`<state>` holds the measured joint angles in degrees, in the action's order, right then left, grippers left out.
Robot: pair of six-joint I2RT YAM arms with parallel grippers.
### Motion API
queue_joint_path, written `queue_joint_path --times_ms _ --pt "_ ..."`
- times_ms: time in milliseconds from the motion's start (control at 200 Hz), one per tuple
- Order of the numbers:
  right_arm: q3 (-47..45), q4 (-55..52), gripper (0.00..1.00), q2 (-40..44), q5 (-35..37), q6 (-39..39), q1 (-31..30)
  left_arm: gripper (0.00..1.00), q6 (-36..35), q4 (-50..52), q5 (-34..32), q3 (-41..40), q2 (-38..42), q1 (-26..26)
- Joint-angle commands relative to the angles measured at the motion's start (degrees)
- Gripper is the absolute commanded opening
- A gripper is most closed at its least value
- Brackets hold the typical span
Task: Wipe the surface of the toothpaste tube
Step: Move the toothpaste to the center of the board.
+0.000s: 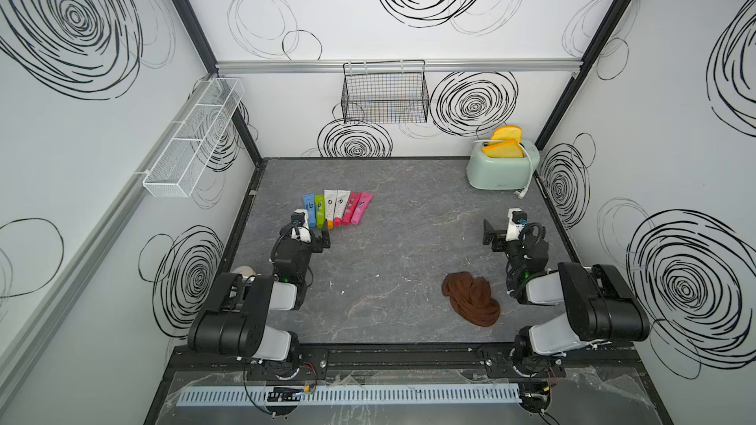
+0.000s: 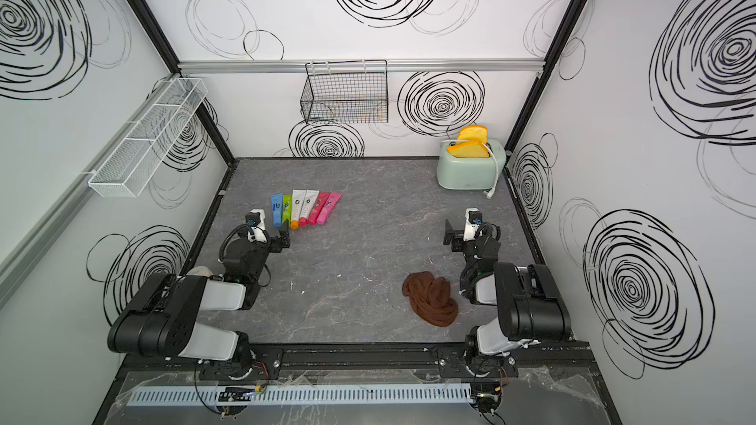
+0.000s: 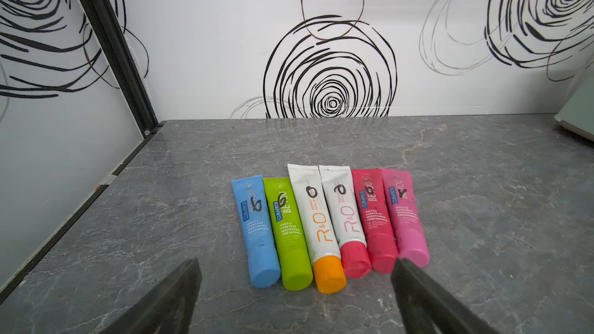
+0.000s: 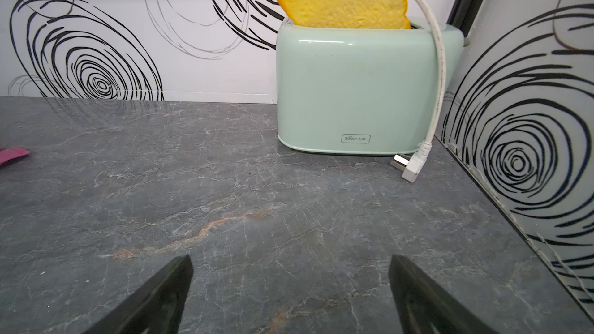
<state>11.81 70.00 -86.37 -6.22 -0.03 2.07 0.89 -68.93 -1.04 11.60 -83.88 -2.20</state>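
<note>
Presently both arms sit folded low, forearms reaching toward the back wall. The left gripper (image 3: 295, 263) stands spread and empty, just short of the caps of six toothpaste tubes (image 3: 313, 216); the right gripper (image 4: 291, 260), likewise spread and empty, faces the toaster (image 4: 353, 91). Tubes lie flat, side by side, on the table (image 1: 409, 239), left rear, long axes front-to-back, caps toward the robot, crimped ends toward the wall. A brown cloth (image 1: 470, 298) lies crumpled near the right arm.
</note>
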Motion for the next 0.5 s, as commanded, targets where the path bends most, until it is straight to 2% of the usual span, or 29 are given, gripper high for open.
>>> queue_joint_path --times_ms 0,495 --pt "0.98 0.4 0.99 -0.42 0.33 -0.01 -0.22 0.97 -0.47 -3.58 0.57 0.82 0.01 0.24" --pt "1.26 -0.34 0.99 -0.02 1.95 0.02 -0.62 0.97 -0.45 -3.85 0.15 0.64 0.03 0.24"
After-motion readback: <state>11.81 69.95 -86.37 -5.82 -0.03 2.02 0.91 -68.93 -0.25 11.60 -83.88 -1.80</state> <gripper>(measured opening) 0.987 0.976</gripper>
